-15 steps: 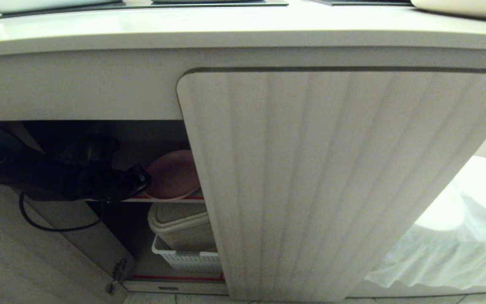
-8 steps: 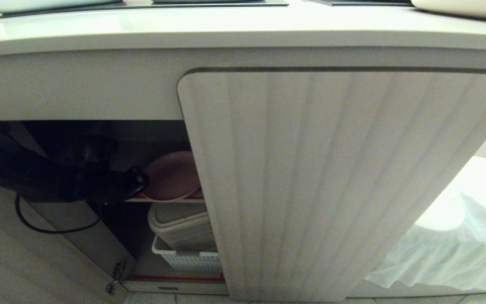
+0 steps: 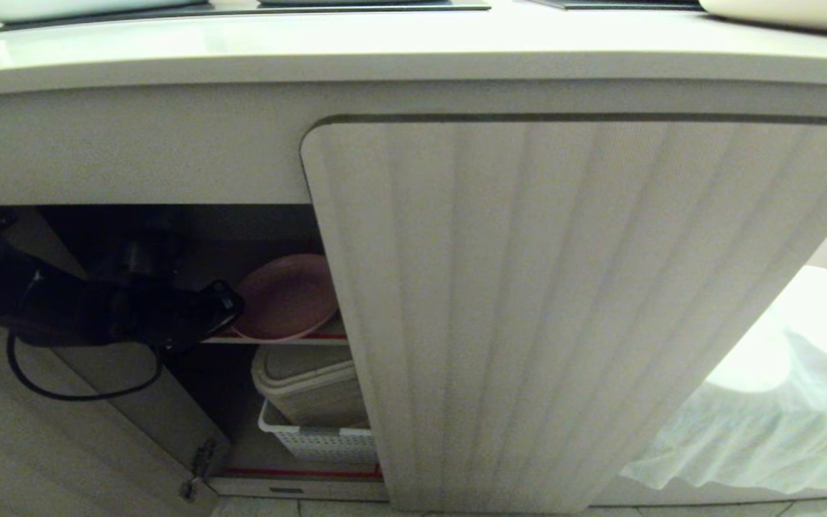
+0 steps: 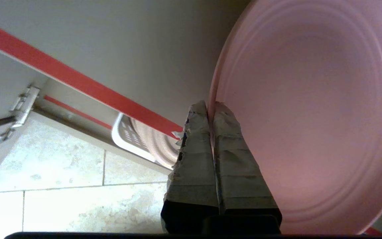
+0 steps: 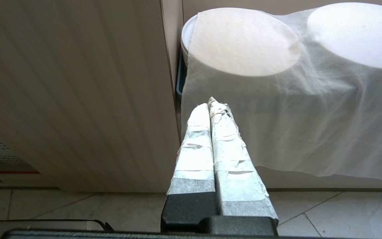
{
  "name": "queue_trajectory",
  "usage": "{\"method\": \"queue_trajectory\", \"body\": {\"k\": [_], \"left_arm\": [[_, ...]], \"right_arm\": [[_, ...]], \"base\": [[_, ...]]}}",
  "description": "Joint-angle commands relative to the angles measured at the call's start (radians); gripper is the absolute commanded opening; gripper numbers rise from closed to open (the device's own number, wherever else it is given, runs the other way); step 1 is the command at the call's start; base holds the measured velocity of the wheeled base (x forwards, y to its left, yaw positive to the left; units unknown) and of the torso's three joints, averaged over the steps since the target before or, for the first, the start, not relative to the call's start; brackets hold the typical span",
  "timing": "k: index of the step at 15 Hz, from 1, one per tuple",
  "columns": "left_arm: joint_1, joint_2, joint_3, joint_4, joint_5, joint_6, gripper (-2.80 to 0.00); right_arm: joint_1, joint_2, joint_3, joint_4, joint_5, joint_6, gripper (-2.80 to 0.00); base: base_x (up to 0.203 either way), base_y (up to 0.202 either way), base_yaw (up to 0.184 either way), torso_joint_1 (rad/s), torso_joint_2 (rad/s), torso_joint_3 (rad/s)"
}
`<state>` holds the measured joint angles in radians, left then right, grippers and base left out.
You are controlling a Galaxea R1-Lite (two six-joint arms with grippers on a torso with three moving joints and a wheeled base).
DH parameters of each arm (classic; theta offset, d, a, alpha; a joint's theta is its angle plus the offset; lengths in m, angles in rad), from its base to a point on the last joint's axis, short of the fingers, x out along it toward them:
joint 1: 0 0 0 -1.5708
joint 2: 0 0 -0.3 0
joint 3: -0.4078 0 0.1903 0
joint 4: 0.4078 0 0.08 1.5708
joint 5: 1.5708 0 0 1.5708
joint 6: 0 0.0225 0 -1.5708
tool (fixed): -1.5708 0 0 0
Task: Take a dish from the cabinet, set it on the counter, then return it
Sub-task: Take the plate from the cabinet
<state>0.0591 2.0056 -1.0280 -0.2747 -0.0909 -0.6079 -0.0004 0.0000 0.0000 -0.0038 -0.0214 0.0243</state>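
Note:
The pink dish [image 3: 286, 296] is tilted just over the red-edged upper shelf [image 3: 327, 336] inside the open left half of the cabinet [image 3: 564, 309]. My left gripper [image 3: 232, 310] reaches in from the left and is shut on the dish's near rim. In the left wrist view the dish [image 4: 310, 116] fills the frame beside my left gripper [image 4: 210, 106], its rim pinched between the taped fingers. The counter [image 3: 413, 50] runs across the top. My right gripper [image 5: 211, 103] is shut and empty, low beside the closed fluted door [image 5: 78, 93].
The left door [image 3: 62, 431] hangs open beside my arm. Below the shelf a white basket [image 3: 313, 441] holds beige containers [image 3: 306, 388]. A white cloth [image 3: 779, 402] drapes over stacked plates [image 5: 186, 36] at the right. Tiled floor [image 4: 61, 186] lies beneath.
My left arm has drawn back a little to the left, and the dish has come with it, out toward the shelf's front edge.

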Motion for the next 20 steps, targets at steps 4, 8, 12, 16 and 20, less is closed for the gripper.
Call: {"method": "queue_trajectory", "body": {"k": [4,8,12,16,20], "left_arm": [[0.011,-0.051,0.079,-0.003,-0.006,0.002,-2.8],[0.011,-0.083,0.115,-0.003,-0.009,0.003,-2.8],[0.011,-0.117,0.149,-0.002,-0.01,0.002,-2.8],[0.01,-0.154,0.187,-0.003,-0.011,0.004,-2.8],[0.01,-0.2,0.245,-0.003,-0.012,0.004,-2.8]], "right_arm": [[-0.001,0.0,0.0,-0.001,0.001,0.0,-2.8],[0.0,0.0,0.0,-0.001,0.0,0.0,-2.8],[-0.001,0.0,0.0,-0.001,0.0,0.0,-2.8],[0.0,0.0,0.0,-0.001,0.0,0.0,-2.8],[-0.001,0.0,0.0,-0.001,0.0,0.0,-2.8]], "base": [[0.0,0.0,0.0,0.0,0.0,0.0],[0.0,0.0,0.0,0.0,0.0,0.0],[0.0,0.0,0.0,0.0,0.0,0.0],[0.0,0.0,0.0,0.0,0.0,0.0],[0.0,0.0,0.0,0.0,0.0,0.0]]}}
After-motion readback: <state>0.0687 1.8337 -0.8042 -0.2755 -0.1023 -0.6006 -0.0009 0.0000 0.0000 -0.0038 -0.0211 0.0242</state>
